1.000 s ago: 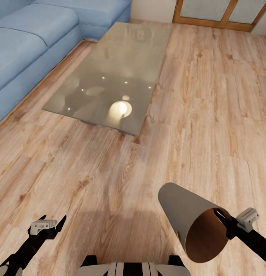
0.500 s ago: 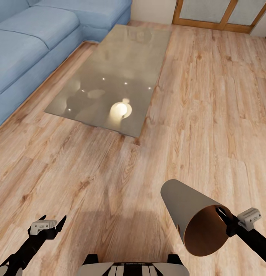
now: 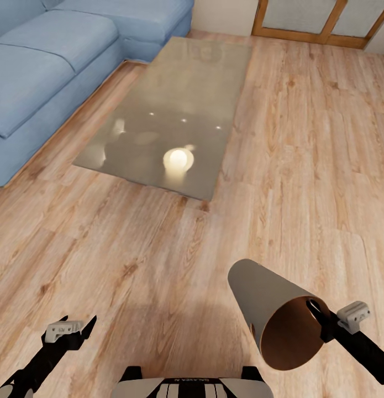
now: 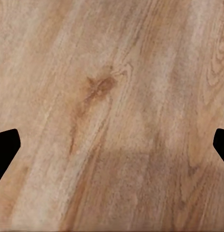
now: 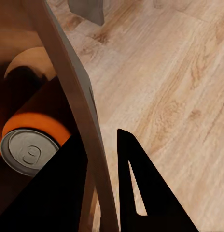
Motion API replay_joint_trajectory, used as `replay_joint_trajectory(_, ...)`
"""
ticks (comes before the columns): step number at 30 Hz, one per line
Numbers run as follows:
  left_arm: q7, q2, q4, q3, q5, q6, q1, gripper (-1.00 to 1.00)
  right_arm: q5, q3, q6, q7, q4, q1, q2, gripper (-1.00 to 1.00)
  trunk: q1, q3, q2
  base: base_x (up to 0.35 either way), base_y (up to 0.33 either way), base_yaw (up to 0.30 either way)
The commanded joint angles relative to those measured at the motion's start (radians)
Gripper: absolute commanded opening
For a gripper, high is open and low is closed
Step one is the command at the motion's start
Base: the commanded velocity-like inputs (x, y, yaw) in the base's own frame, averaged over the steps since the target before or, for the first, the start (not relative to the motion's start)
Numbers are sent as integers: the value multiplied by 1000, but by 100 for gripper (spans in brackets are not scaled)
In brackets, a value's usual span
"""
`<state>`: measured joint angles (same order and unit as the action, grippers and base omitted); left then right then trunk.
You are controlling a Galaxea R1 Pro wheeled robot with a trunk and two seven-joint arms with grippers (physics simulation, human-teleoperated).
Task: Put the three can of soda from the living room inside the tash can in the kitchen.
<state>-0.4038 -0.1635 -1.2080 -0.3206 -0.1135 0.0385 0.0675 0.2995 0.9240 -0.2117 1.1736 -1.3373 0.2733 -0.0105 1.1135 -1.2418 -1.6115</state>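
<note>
One grey trash can (image 3: 269,307) was held tipped on its side above the wood floor (image 3: 302,166) at the right of the head view, its brown mouth turned back toward the robot. The right hand (image 3: 320,319) was clamped on the can's rim, one finger inside and one outside, as was shown in the right wrist view. Inside the can, an orange soda can (image 5: 30,140) with a silver end was seen lying against the wall, with a darker rounded shape beyond it that could not be made out. The left hand (image 3: 70,330) was held low over the floor with its fingers spread wide and nothing between them. Farther ahead, the glass-topped coffee table (image 3: 169,116) was seen beside the light-blue sofa (image 3: 42,72), with wood-framed glass doors (image 3: 319,19) at the far wall.
</note>
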Motion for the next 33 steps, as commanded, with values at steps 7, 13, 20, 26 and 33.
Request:
replay_joint_trajectory(7,-2,0,2,0,0,-2,0,100,-2,0,3,9,0,0,-3,-100,0,0,0,5,317,0)
replay_joint_trajectory(13,-3,1,4,-1,0,5,0,100,7,-3,2,7,-1,0,-26,-100,0,0,0,0,318,99)
replay_joint_trajectory(20,-3,1,4,-1,0,7,0,100,13,-5,2,6,-3,0,-37,-100,0,0,0,0,290,226)
replay_joint_trajectory(26,-3,1,5,-1,0,7,-1,100,9,-3,2,6,-3,0,-38,-100,0,0,0,0,259,176)
replay_joint_trajectory(33,-3,1,5,-1,0,9,-1,100,13,-6,2,0,-2,0,-41,-100,0,0,0,0,209,60)
